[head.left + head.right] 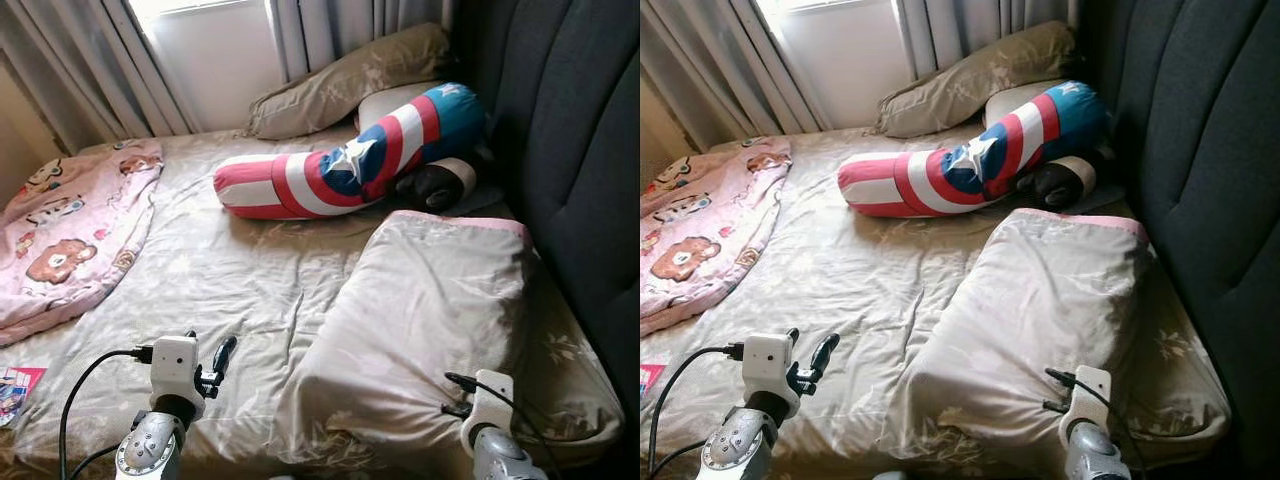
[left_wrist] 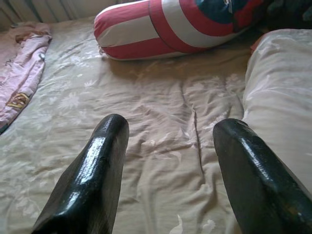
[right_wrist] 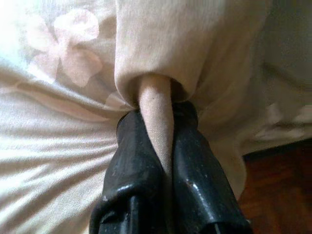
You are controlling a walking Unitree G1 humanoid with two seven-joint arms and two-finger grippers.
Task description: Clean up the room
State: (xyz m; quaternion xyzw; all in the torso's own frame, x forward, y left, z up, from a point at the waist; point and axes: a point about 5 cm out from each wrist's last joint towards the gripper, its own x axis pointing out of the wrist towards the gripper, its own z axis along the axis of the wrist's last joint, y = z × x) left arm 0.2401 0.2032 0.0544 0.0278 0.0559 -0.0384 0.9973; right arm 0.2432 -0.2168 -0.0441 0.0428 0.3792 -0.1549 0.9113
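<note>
On the bed:
Bed sheet: beige with a pale floral print, wrinkled, spread across the mattress.
Folded blanket: cream with a pink edge at its far end, lying on the right half of the sheet, beside the dark headboard.
Right gripper: at the near edge of the folded blanket, both black fingers pinched tight on a ridge of its cream fabric; wooden floor visible just past the bed's edge in the right wrist view.
Left gripper: high over the bare sheet near the front edge, left of the folded blanket, fingers spread wide, holding nothing.
Bolster: long, striped red, white and blue with a white star, lying across the far middle, its right end propped up towards the headboard.
Dark plush: tucked just under the bolster's raised end.
Olive pillow: at the far side, under the curtains.
Pink quilt: bear print, bunched along the left edge.
</note>
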